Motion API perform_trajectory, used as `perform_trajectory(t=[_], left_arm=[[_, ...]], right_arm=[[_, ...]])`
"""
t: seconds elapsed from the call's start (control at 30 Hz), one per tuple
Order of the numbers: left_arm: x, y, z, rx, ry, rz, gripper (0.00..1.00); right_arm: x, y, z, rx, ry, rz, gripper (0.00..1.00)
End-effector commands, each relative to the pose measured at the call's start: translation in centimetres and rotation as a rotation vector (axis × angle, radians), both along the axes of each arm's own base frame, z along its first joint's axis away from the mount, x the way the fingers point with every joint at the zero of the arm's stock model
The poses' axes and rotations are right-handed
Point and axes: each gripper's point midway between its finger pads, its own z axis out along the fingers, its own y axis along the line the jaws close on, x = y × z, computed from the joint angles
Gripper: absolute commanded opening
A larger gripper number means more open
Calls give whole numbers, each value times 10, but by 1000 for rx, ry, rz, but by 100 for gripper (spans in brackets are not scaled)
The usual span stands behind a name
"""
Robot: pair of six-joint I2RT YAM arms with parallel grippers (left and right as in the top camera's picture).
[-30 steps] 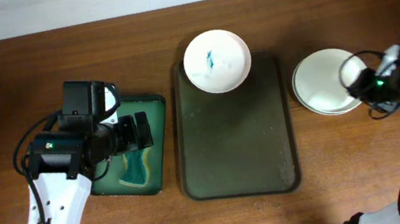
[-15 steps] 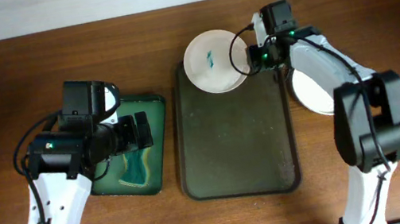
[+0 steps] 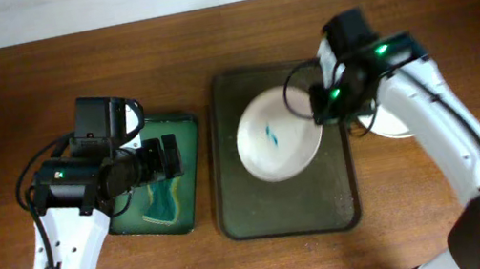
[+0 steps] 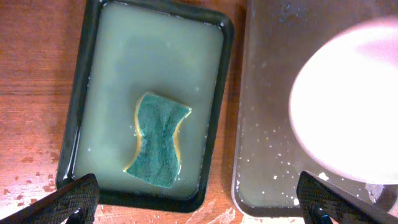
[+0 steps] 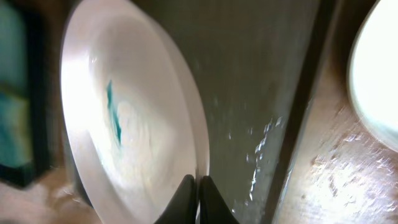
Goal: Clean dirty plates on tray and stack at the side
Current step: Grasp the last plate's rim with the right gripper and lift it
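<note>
Plate [image 3: 279, 134] with a teal smear at its centre sits over the middle of the big dark tray [image 3: 281, 207], gripped at its right rim by the right gripper [image 5: 199, 194]. The jaws are pinched down to a thin slit on that rim. In the right wrist view the plate looks tilted, and it seems to be held a little off the tray floor, though blur makes that hard to confirm.

Everything rests on a brown wooden table [image 3: 112, 58], with a pale strip of wall [image 3: 103, 2] along the far edge. The dark tray's floor is wet and speckled with droplets, and its near half is bare. Its raised rim runs close beside the plate on the right. Just past that rim, on the wood, lies another white plate [image 5: 379, 74], mostly hidden under the right arm in the overhead view. I cannot tell whether it is one plate or a stack.

Left of the dark tray, with a narrow band of wood between them, stands a smaller green tray [image 3: 183, 129] filled with cloudy liquid. A teal sponge [image 4: 155, 140] lies in it, nearer its front end. The wood around it is spattered with drops.

The left gripper [image 4: 199, 199] hangs above the green tray with its jaws spread wide, holding and touching nothing. The table is open in front of both trays and at the far left.
</note>
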Motion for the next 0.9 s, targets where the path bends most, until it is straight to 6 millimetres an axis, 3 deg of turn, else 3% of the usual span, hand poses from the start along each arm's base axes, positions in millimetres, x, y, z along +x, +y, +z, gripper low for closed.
perform_trajectory(t=[0.0,0.07,0.1,0.17,0.23,0.27,0.33,0.37,0.4,0.53,0.57,0.6,0.67,0.77,0.8,0.83,0.87], left_arm=[[1,-1,5,-8,-14,-2,99],[1,-1,5,-8,-14,-2,100],[1,-1,5,-8,-14,-2,100],[1,-2,5,-16,-14,-4,100],[-1,-2,4,-14,-3,-6,99],[-3,3,-7,14,30,5,100],[-10,10,-53,66,145,16,100],[-10,10,-86,83,214,15,91],[-11,9,-120,95,289,12,73],[-9,12,-205,150,477,12,39],[-5,11,-227,156,496,12,21],[-6,10,-237,152,516,10,0],[-8,5,-234,123,538,3,0],[-1,4,-187,125,542,4,0],[2,3,-172,122,527,3,37],[5,8,-161,144,495,10,97],[7,14,-161,179,483,17,95]], right_arm=[[-30,7,-69,-106,100,-110,4],[-29,11,-100,-64,76,-237,4],[-23,10,-100,-46,58,-266,4],[-6,15,-77,-35,-31,-156,21],[9,20,-31,-40,-159,27,30],[11,21,-13,-39,-204,68,33],[10,20,12,-30,-266,93,42],[9,20,14,-30,-268,92,46],[8,20,13,-31,-263,93,47],[6,19,11,-34,-251,94,51],[5,19,11,-36,-249,94,51],[5,18,10,-37,-244,94,51],[4,17,10,-42,-243,93,51],[13,-6,9,-84,-246,-4,51],[14,-19,8,-81,-227,-70,51],[13,-35,6,-76,-198,-119,51],[11,-44,5,-83,-181,-140,51]])
